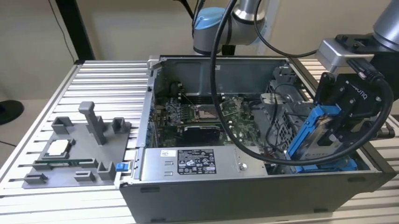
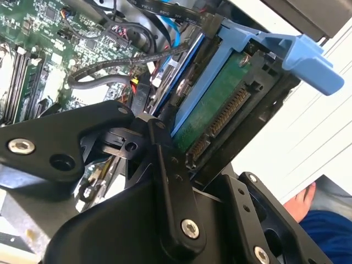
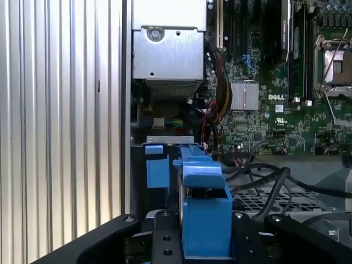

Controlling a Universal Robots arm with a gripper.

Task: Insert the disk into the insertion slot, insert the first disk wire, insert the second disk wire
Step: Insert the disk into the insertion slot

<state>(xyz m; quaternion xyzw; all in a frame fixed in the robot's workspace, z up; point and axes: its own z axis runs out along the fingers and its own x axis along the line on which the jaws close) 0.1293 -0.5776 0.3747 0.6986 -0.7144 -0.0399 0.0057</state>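
Blue-framed disk [image 1: 317, 135], gripped btwn the fingers [image 3: 165, 239], hangs tilted w/ its low end at the insertion slot [image 1: 333, 166] in a corner of the PC case [image 1: 249, 196]; imo square it to that slot, ease down slow.

I count one robot arm [image 1: 209, 21] with one gripper [image 3: 204, 242], and one disk [image 1: 323, 131] in one blue carrier. One open computer case [image 1: 249, 198] sits on one slatted metal table [image 1: 106, 79]. Inside it are one green motherboard [image 1: 171, 119], one CPU socket [image 1: 201, 112], one silver power supply box [image 1: 156, 165] and one insertion slot [image 1: 339, 165] with blue rails. Beside the case lies one grey fixture tray [image 1: 62, 175] carrying several upright posts, too crowded to count surely.
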